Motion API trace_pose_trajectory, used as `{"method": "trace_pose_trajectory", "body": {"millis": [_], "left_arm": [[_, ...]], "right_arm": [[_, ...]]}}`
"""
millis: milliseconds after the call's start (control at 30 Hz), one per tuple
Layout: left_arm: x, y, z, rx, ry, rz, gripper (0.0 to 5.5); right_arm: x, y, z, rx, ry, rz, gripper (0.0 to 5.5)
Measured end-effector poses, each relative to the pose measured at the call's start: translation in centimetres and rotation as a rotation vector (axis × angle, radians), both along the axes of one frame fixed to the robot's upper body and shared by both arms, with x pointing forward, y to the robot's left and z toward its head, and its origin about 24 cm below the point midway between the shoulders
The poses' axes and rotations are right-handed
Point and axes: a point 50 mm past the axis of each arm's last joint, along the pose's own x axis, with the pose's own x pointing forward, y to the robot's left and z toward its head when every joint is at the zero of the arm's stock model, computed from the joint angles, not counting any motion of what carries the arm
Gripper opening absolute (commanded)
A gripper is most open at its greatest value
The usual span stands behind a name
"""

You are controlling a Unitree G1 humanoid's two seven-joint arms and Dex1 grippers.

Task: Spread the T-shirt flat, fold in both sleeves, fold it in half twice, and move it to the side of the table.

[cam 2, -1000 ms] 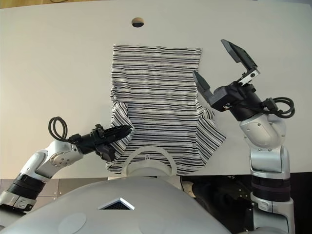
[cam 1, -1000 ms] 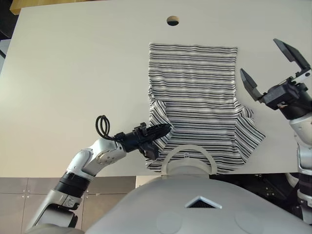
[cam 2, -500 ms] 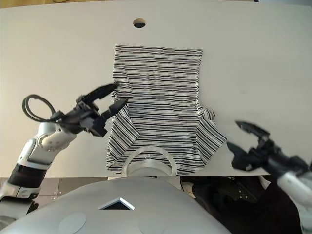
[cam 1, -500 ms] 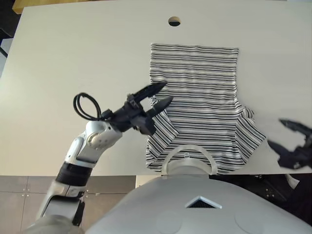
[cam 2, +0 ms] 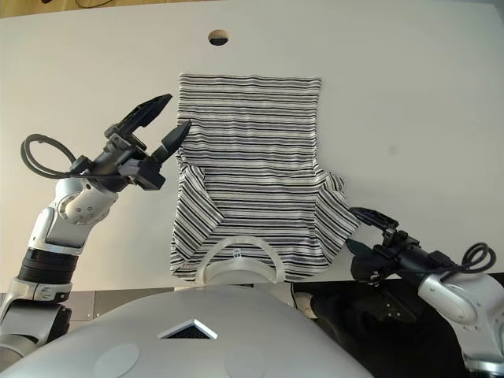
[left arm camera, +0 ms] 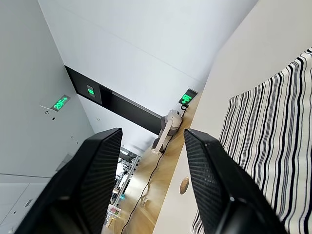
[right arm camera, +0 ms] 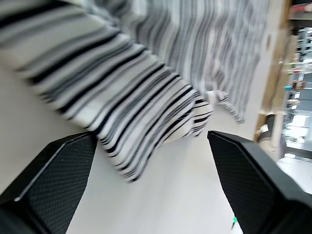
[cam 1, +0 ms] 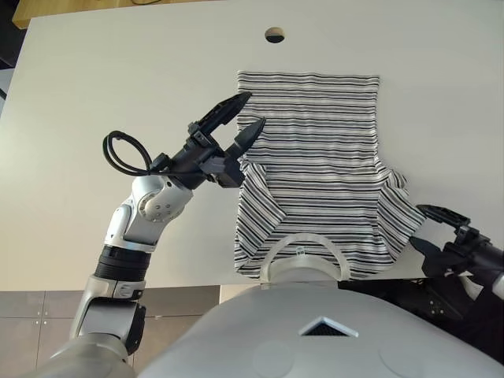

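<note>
On the pale table (cam 1: 118, 79), toward its right half, the striped T-shirt (cam 1: 315, 157) lies mostly flat with its hem at the far side and its collar at the near edge, right in front of the robot. Its left sleeve is turned in over the body, making a slanted flap along that side, while the right sleeve sticks out past the side seam, a little rumpled where it joins the shoulder. Just beyond the hem, a small round hole (cam 1: 274, 34) sits in the table top. At the shirt's left edge, about level with its far half, the left gripper (cam 1: 253, 109) hangs above the cloth with its jaws partly open and nothing between them; the left wrist view shows both dark fingers (left arm camera: 97, 185) apart, with the stripes off to one side. Near the table's front edge, the right gripper (cam 2: 352, 228) sits just beside the outer corner of the right sleeve, its jaws wide open and empty, pointing toward the cloth.
</note>
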Motion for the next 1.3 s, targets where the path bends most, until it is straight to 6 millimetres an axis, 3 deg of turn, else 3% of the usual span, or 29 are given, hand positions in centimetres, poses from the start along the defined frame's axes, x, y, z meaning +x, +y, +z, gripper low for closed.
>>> {"method": "trace_pose_trajectory", "body": {"millis": [167,433,833,1067,1300], "left_arm": [[0.0,0.1,0.8,-0.011,-0.036,0.004,2.35],[-0.4,0.2,0.5,-0.016,-0.020,0.012,2.37],[-0.7,-0.1,0.6,-0.028,-0.020,0.005,2.37],[-0.9,-0.1,0.5,-0.036,-0.015,0.005,2.37],[-1.0,0.0,0.3,-0.041,-0.006,0.009,2.37]], "right_arm": [[0.7,-0.4,-0.5,0.013,-0.039,-0.039,4.13],[1.0,-1.3,-0.9,-0.031,-0.039,-0.079,2.62],[0.7,-1.1,-1.9,-0.021,0.003,-0.070,0.22],[0.7,-1.0,-1.9,-0.005,-0.013,-0.081,0.14],[1.2,1.1,1.1,0.131,-0.137,-0.019,0.14]]}}
